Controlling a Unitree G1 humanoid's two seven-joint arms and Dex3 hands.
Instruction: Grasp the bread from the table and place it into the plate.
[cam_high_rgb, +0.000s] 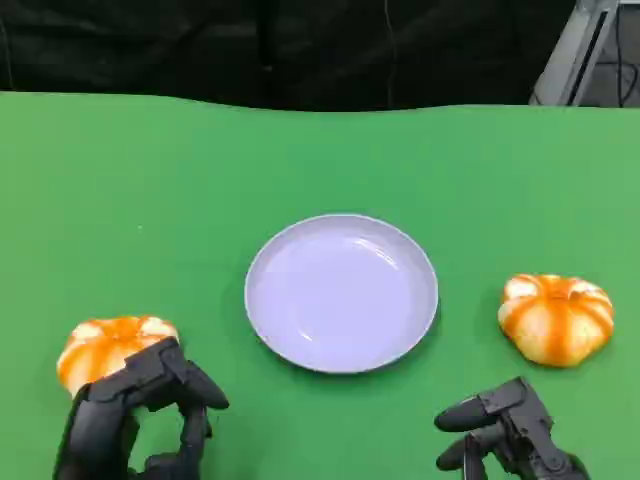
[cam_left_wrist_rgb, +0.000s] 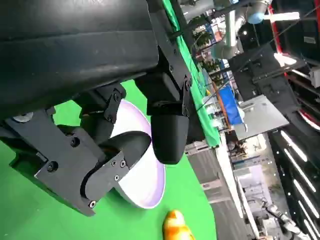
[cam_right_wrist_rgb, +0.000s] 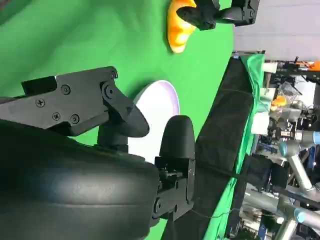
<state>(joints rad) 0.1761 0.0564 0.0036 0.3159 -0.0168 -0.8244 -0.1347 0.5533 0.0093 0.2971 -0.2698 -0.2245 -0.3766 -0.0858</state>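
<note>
Two orange-and-white striped bread rolls lie on the green table. One bread (cam_high_rgb: 110, 345) sits at the left, the other bread (cam_high_rgb: 556, 316) at the right. An empty white plate (cam_high_rgb: 342, 292) stands between them. My left hand (cam_high_rgb: 140, 420) hovers just in front of the left bread, its fingers arched apart with nothing in them. My right hand (cam_high_rgb: 505, 435) is low near the front edge, below and left of the right bread, fingers spread and empty. The left wrist view shows the plate (cam_left_wrist_rgb: 147, 187) and the right bread (cam_left_wrist_rgb: 176, 227) past my left hand (cam_left_wrist_rgb: 115, 125).
A green cloth (cam_high_rgb: 150, 190) covers the table, with a black backdrop (cam_high_rgb: 300, 50) behind its far edge. In the right wrist view, beyond my right hand (cam_right_wrist_rgb: 115, 130), lie the plate (cam_right_wrist_rgb: 162, 105), the left bread (cam_right_wrist_rgb: 179, 30) and my left hand (cam_right_wrist_rgb: 220, 12).
</note>
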